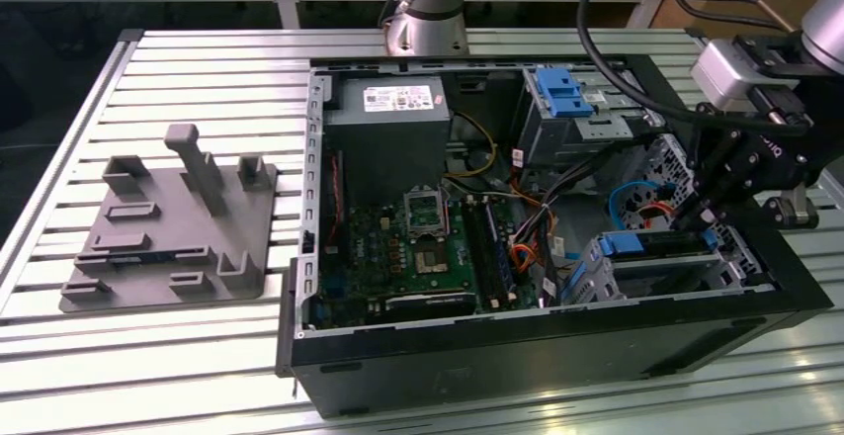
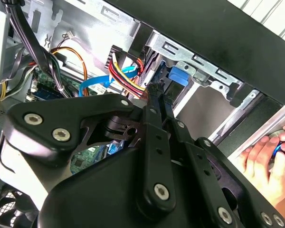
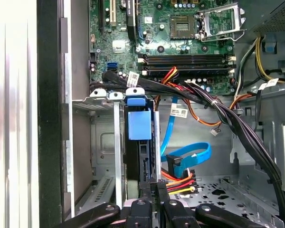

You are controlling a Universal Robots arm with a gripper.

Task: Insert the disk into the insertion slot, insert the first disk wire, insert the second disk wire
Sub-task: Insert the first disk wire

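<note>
Black fingers (image 2: 154, 123): narrow, nearly together; a pinch is likely. Silver hard drive in blue plastic carrier (image 3: 139, 127): seated in low perforated sheet-metal cage (image 3: 102, 142), straight ahead of fingers, long axis running away. Red-yellow-black wire bundle (image 3: 179, 182): just beside fingers.

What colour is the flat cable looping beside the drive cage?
Bright blue. The flat cable shows best in the first wrist view.

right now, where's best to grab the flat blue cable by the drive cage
Probably the flat run of the blue cable, before it folds back by the red and yellow wires. Pinch its two broad faces, coming edge-on from the open bay side, away from the drive cage; that run hangs free.
</note>
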